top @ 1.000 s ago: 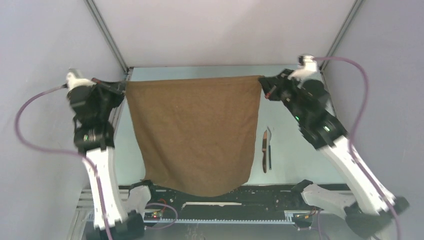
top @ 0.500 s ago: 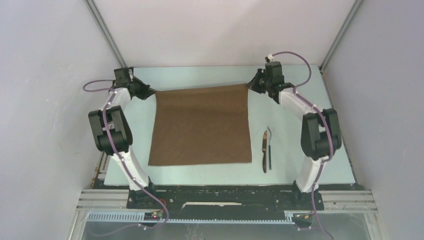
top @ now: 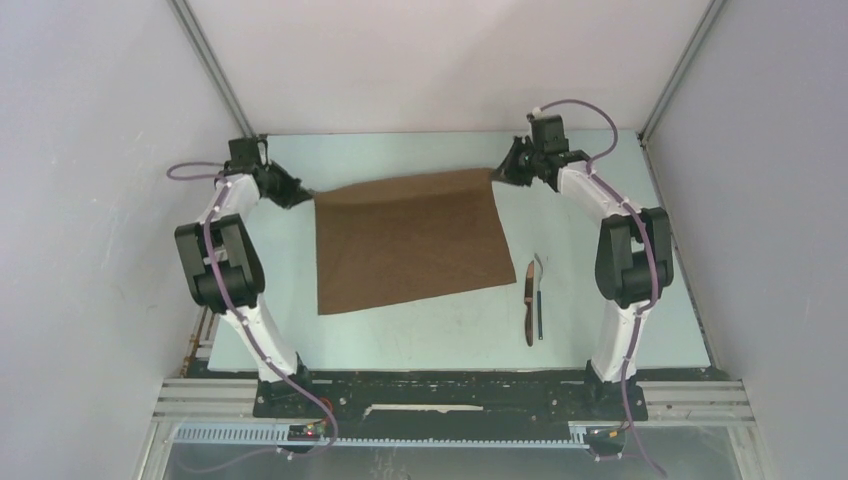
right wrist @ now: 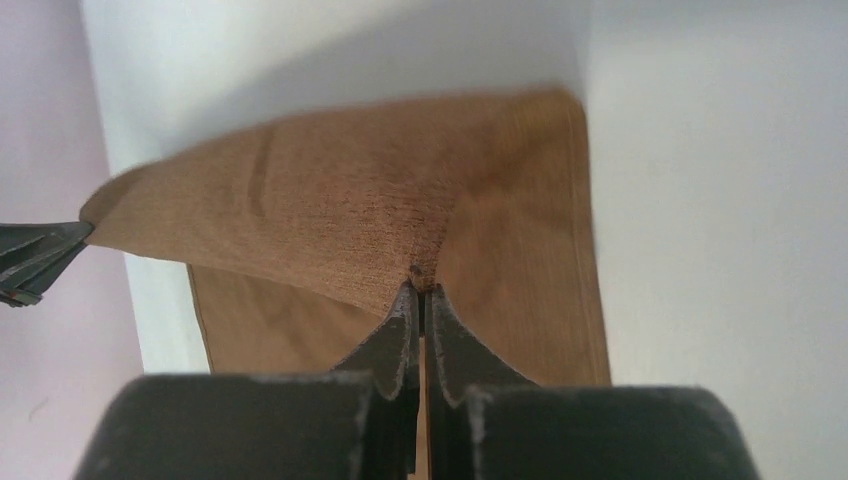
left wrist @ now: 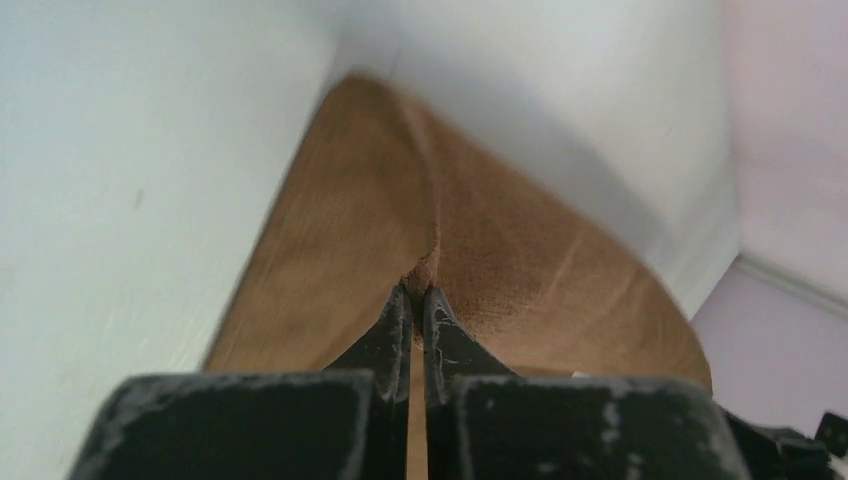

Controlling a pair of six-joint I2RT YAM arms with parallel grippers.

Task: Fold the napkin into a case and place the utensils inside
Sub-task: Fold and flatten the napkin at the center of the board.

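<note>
From above, the napkin (top: 410,240) lies open as one single layer mid-table, its near edge flat on the table (top: 420,340) and its two far corners raised. The left gripper (top: 300,193) pinches the far-left corner and the right gripper (top: 497,172) the far-right one. The utensils (top: 532,300) lie side by side toward the table's right edge, just beside the cloth and not touching it. The left wrist view shows the jaws pressed together on a nub of brown fabric. The right wrist view shows the same pinch, with the cloth sagging below. By my judgement no fold is made yet, so the case and the loading both remain.
</note>
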